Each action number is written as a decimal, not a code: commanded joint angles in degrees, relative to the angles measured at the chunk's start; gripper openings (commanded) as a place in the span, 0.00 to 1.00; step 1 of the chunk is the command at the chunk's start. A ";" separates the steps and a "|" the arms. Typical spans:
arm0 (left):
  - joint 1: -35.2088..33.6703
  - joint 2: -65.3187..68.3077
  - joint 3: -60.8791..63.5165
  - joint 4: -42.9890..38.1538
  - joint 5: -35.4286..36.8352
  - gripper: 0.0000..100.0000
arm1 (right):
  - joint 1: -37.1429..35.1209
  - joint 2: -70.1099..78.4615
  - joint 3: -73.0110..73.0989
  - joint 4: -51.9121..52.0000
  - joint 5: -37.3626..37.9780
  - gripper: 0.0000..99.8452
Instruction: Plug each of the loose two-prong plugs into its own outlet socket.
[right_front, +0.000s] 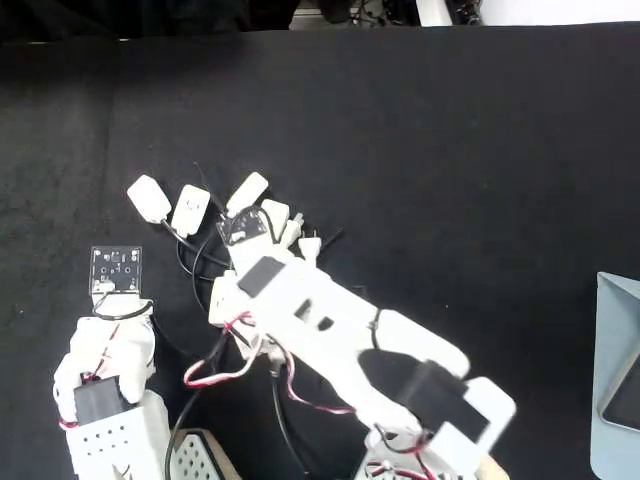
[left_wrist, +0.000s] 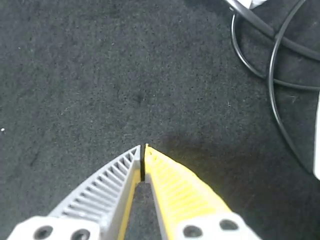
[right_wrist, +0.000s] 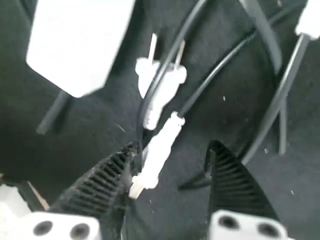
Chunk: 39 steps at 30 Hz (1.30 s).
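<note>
Right claw (right_wrist: 174, 148) stands wide near a white two-prong plug (right_wrist: 164, 82), seemingly black-corded; left claw (left_wrist: 144, 150) closed.

Two arms (right_front: 340, 335) of mine at the table. Four white outlet sockets (right_front: 190, 210) fanned out, and a fifth white block (right_front: 221, 298) I can't identify. One two-prong plug (right_wrist: 160, 85) shows its prongs. Black cables (left_wrist: 272, 75): several, too tangled to count. One blue-grey tray (right_front: 612, 380).

light was even and fairly bright from overhead across the dark table (right_front: 480, 150) — the white arm shells (right_front: 330, 325) glared, detail washed out. a soft shadow lay just ahead of the left gripper (left_wrist: 144, 148); the white socket block (right_wrist: 75, 45) bleached too.
</note>
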<state>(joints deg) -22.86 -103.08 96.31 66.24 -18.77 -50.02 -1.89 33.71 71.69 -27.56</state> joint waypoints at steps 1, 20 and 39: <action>-0.48 -0.26 0.84 -1.32 -0.26 0.03 | -0.53 0.57 -3.91 4.40 -0.09 0.21; -0.48 -0.26 1.10 -1.41 -0.26 0.03 | -0.88 1.19 -1.10 3.87 -0.53 0.21; -0.48 -0.26 1.10 -1.41 -0.26 0.03 | -0.88 10.59 -6.55 7.38 -0.35 0.21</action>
<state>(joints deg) -22.86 -103.08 96.31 66.15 -18.86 -50.02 8.84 30.81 75.30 -27.56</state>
